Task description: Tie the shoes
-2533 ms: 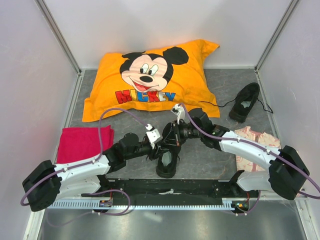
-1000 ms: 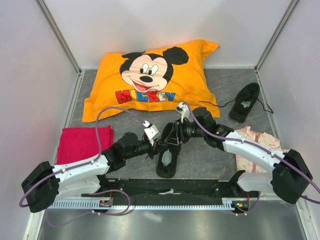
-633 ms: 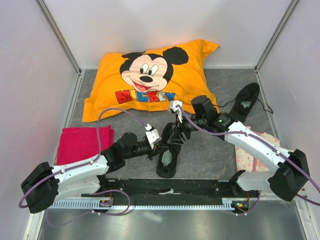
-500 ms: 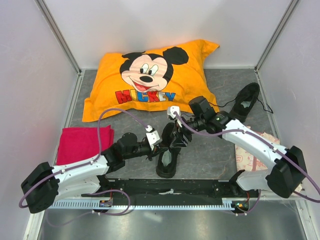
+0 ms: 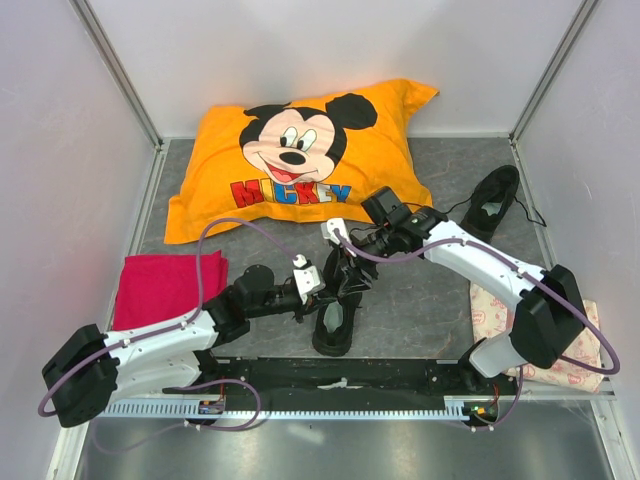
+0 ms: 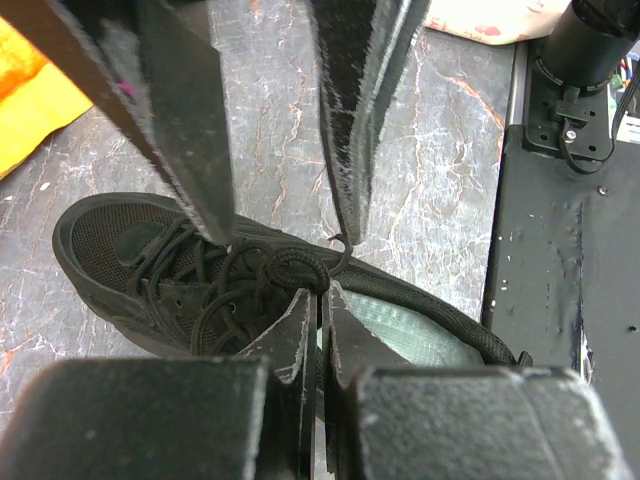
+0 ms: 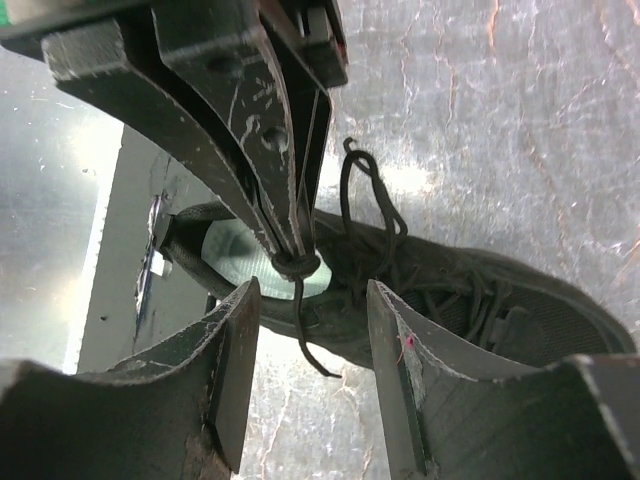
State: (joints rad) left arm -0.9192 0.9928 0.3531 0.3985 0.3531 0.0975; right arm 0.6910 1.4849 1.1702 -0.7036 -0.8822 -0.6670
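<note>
Right claw (image 7: 312,300) now open.

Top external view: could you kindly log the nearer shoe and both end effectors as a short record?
near shoe: black low lace-up sneaker, laces loose
lace: thin black lace, pinched over the shoe's opening
left end effector: shut on lace
right end effector: open, just above the same shoe
second sneaker: far right, untouched

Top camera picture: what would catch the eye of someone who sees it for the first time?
The bright orange Mickey pillow at the far side of the table stands out most. At the near middle, over a black shoe, the left gripper pinches the lace while the right gripper is open. A second shoe lies far right.
</note>
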